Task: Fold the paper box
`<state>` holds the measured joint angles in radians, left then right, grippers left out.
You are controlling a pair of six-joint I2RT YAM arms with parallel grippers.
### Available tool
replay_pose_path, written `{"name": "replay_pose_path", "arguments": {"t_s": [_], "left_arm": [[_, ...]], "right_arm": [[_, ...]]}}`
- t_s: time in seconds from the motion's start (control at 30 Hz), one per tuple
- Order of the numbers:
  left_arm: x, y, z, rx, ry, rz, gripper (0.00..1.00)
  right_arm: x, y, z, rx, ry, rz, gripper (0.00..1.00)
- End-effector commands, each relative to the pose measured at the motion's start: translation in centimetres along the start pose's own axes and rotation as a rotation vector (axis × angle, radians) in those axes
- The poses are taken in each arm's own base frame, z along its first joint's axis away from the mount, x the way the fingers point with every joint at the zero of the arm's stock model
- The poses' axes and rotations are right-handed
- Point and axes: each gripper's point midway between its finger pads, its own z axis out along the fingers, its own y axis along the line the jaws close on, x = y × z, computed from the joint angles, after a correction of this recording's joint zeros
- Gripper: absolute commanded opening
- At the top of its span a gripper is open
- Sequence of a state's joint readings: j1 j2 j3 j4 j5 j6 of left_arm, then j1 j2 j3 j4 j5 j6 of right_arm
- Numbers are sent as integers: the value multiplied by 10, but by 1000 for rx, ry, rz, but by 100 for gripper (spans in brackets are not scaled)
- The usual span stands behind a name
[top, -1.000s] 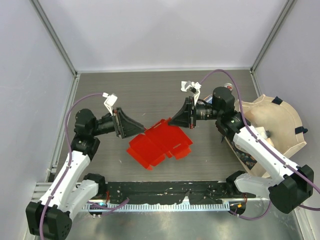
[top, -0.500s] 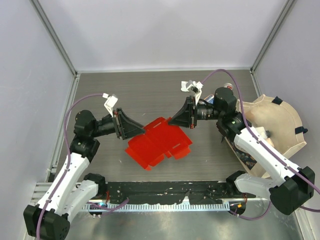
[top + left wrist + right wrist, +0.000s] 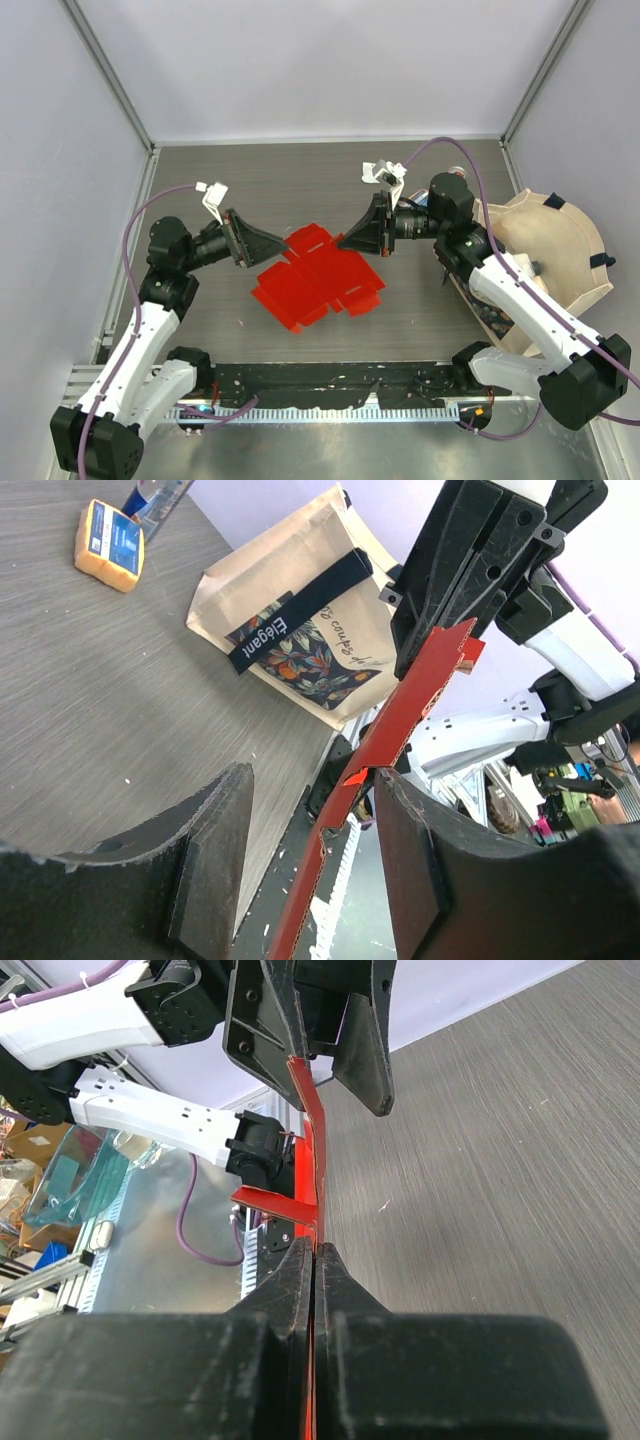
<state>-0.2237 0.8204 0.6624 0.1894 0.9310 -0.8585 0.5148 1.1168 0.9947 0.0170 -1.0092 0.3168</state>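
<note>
The unfolded red paper box is held above the middle of the table. My right gripper is shut on its right edge; in the right wrist view the red sheet runs edge-on out of the closed jaws. My left gripper is open at the box's left edge. In the left wrist view the red sheet stands edge-on between the two open fingers, close to the right one, with no clamping visible.
A beige paper bag lies at the right edge of the table, also seen in the left wrist view. A small yellow and blue block lies behind it. A toothed rail runs along the near edge.
My left gripper has moved slightly toward the back, its tips now at the box's upper left edge, and the box's left part has shifted with it. The right gripper holds still.
</note>
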Motion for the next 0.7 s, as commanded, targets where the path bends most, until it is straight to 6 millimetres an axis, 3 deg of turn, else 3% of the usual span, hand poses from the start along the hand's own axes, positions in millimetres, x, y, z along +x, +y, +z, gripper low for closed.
{"name": "replay_pose_path", "arguments": {"t_s": [0.0,0.3,0.4,0.47,0.67], "left_arm": [[-18,-7,-1,-8,-57,41,56],[-33,6,-9,-122,-116,93,50],[-26,3,-5,-72,-80,78,52],[-10,-7,-2,27,8,65,48],[6,3,-4,15,63,56,42]], "right_arm": [[-19,18,-6,-28,-31,-81,1],[-20,13,-6,-1,-6,-90,1],[-21,14,-6,-5,-13,-99,1],[-21,14,-5,-7,-15,-95,1],[-29,15,-4,-20,-28,-112,1]]}}
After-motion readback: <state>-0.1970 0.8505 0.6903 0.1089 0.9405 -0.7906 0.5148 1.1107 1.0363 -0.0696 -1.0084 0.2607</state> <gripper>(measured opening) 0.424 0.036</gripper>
